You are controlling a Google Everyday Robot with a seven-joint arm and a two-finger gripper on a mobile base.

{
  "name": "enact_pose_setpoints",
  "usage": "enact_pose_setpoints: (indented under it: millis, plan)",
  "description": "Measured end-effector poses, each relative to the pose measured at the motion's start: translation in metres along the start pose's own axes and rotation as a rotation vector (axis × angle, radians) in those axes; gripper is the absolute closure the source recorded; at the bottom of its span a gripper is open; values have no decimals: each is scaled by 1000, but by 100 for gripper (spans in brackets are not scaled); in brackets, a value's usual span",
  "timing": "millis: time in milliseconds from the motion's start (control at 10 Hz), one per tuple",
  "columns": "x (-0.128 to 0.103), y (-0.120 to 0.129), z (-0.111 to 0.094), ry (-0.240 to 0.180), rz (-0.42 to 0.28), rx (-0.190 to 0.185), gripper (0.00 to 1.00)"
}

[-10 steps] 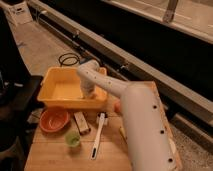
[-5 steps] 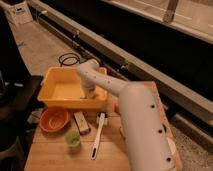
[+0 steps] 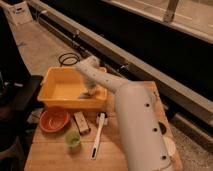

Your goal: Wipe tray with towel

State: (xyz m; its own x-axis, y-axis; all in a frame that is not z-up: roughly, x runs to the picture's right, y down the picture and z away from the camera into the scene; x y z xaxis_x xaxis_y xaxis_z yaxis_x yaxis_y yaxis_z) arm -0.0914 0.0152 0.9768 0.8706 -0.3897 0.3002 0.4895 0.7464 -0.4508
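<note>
Reaching down into the tray (image 3: 60,80) near its right wall, the gripper (image 3: 89,93) is pinched together, apparently on the towel (image 3: 85,95), pressing it to the floor for wiping.

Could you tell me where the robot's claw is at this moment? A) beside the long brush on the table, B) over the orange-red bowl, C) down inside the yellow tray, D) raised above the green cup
C: the claw reaches down inside the tray, near its right wall.
</note>
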Motion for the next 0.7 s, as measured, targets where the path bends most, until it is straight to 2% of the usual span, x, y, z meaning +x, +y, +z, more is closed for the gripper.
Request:
enact_pose_setpoints:
  millis: [400, 700]
  plan:
    - [-9, 16, 0, 3, 1, -1, 100]
    - [-10, -1, -3, 26, -10, 31, 100]
